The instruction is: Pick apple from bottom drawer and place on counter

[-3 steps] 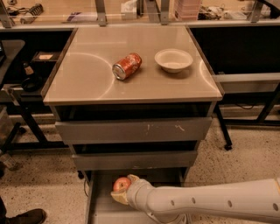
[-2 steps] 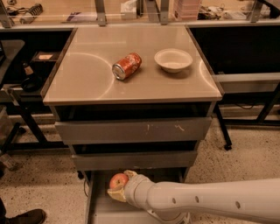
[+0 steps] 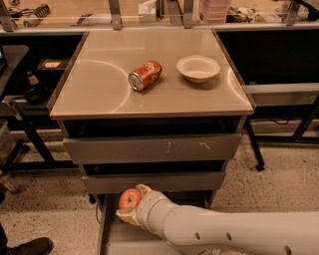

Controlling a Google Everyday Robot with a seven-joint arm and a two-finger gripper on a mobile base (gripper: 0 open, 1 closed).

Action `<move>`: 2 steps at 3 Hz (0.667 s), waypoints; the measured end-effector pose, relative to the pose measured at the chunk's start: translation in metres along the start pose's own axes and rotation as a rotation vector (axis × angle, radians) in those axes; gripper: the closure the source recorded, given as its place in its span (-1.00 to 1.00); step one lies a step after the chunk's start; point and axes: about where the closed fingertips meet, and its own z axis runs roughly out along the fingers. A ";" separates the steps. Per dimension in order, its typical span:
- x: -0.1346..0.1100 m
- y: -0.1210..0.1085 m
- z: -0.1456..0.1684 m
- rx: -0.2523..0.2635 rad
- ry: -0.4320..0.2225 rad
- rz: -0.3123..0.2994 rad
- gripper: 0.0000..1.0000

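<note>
gripper (image 3: 131,204): was clamped on apple (image 3: 129,197), a finger above and below it
apple: was held above back left of open bottom drawer (image 3: 118,238)
counter (image 3: 94,89): carried soda can (image 3: 145,75), white bowl (image 3: 198,68) just beside

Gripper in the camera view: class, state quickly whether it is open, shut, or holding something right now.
Gripper: shut on the apple, over the open bottom drawer.

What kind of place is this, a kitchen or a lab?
Likely a robotics lab or workshop: cluttered workbenches behind, a speckled hard floor, and a robot gripper at the open bottom drawer, gripping an apple.
</note>
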 end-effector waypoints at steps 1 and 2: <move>-0.010 -0.004 -0.002 0.001 0.001 0.009 1.00; -0.023 -0.007 -0.005 0.003 -0.005 0.016 1.00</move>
